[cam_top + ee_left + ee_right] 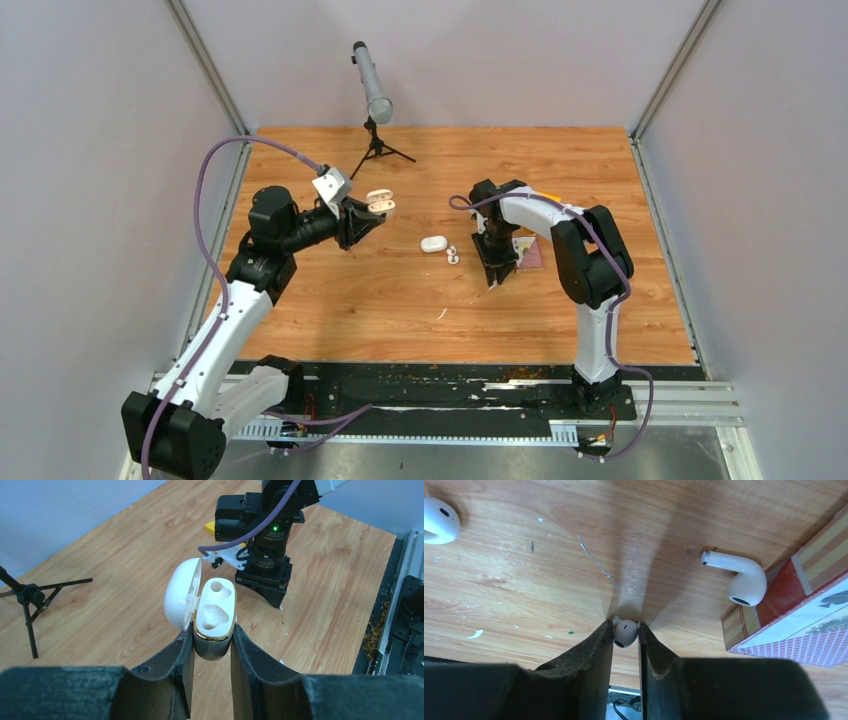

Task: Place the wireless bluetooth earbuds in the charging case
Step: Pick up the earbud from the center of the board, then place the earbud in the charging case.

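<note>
My left gripper [212,632] is shut on the dark lower half of the charging case [216,611] and holds it up in the air at the left [378,203]. Its white lid [181,597] is swung open and both moulded wells show. My right gripper [625,628] points down at the table [494,272], its fingertips pinching one of the earbuds [626,634] against the wood. A second earbud [739,577] lies just right of it. A third white bud [439,520] is cut off at the top left edge.
A closed white case [433,244] and small white buds [452,254] lie mid-table, left of my right gripper. A red-and-white card box [794,615] lies right of it. A tripod with a grey tube [375,110] stands at the back.
</note>
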`<state>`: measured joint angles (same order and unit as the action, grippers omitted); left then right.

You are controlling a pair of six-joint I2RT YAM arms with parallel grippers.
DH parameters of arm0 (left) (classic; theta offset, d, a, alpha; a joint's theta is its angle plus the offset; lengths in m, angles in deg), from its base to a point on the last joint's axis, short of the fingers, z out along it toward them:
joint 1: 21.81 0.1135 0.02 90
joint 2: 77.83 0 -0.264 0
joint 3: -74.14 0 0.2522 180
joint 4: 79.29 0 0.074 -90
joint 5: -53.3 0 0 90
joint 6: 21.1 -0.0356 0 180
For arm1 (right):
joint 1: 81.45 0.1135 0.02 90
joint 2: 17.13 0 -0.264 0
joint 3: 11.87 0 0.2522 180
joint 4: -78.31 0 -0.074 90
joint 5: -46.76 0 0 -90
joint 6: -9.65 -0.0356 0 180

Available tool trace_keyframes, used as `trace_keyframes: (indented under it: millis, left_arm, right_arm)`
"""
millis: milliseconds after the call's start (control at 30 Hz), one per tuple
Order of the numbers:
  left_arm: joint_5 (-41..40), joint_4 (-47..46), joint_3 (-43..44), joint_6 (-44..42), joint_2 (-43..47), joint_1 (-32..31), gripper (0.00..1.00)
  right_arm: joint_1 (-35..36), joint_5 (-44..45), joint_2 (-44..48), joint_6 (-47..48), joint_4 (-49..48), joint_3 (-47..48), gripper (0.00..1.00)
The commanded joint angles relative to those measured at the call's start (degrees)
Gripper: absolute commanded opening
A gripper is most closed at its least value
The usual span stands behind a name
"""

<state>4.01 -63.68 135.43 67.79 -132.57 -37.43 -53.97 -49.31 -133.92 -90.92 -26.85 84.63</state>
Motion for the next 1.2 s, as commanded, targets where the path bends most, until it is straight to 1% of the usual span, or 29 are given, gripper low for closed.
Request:
trace_keyframes:
  millis: [0,67,167,200,367,567,700,800,900,1067,1167]
  left_arm:
    - [0.9,-3.7,1.3,0.8,0.9,0.2,0.01]
    - [0.9,-3.9,1.2,0.8,0.9,0.2,0.01]
    - [1.0,-3.8,1.1,0.8,1.0,0.2,0.01]
    - [1.0,-3.7,1.1,0.9,1.0,0.3,0.01]
    - [0.7,-3.2,0.6,0.5,1.2,0.3,0.01]
    - [1.5,-3.6,0.3,-0.4,0.0,0.2,0.01]
    - [2.6,-4.9,-0.8,-0.6,-1.7,0.1,0.01]
    - [3.8,-6.4,-1.6,-0.6,-3.1,-0.9,0.02]
    - [4.8,-9.0,-2.6,0.5,-4.2,-2.6,0.01]
    - [6.2,-14.2,-3.2,3.3,-6.1,-5.1,0.02]
    - [7.5,-16.9,-2.6,4.8,-7.0,-6.5,0.02]
  right_arm:
    - [0.5,0.0,1.4,0.2,-1.4,-0.9,0.23]
    - [0.5,0.0,1.0,0.6,-1.9,-0.8,0.19]
    - [0.5,0.3,1.1,1.0,-2.3,0.1,0.04]
    - [0.5,0.1,1.6,1.2,-2.3,0.6,0.00]
    - [0.5,-0.4,6.7,2.7,-2.3,3.1,0.00]
    - [0.5,-1.5,15.9,4.4,-2.5,1.2,0.00]
    - [0.5,-6.4,23.0,7.9,-5.4,0.2,0.00]
    - [0.6,-12.4,28.9,14.0,-9.2,2.0,0.00]
    - [1.1,-17.2,36.1,19.1,-16.0,0.5,0.00]
    - [5.4,-18.4,48.7,28.6,-32.5,-6.1,0.00]
    - [10.5,-16.8,51.8,35.2,-39.4,-7.8,0.00]
